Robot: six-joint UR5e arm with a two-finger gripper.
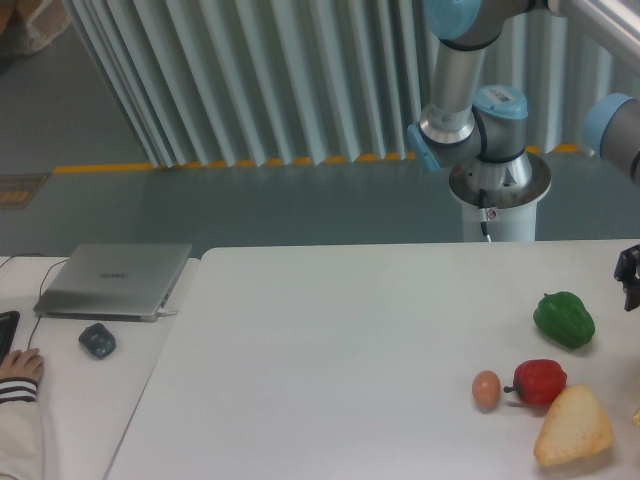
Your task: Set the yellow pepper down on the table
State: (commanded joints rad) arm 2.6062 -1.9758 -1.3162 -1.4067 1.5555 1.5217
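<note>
I see only a yellow sliver [636, 416], maybe the yellow pepper, below the gripper [630, 275] at frame edge; jaw state unreadable.

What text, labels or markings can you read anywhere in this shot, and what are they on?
Nothing can be read for certain.
Laptop: a small logo mark on the closed grey lid, too blurred to read.
Robot base: a small red-and-white sticker, too small to read.
Green pepper, red pepper, egg, bread wedge and table: no text visible.
</note>
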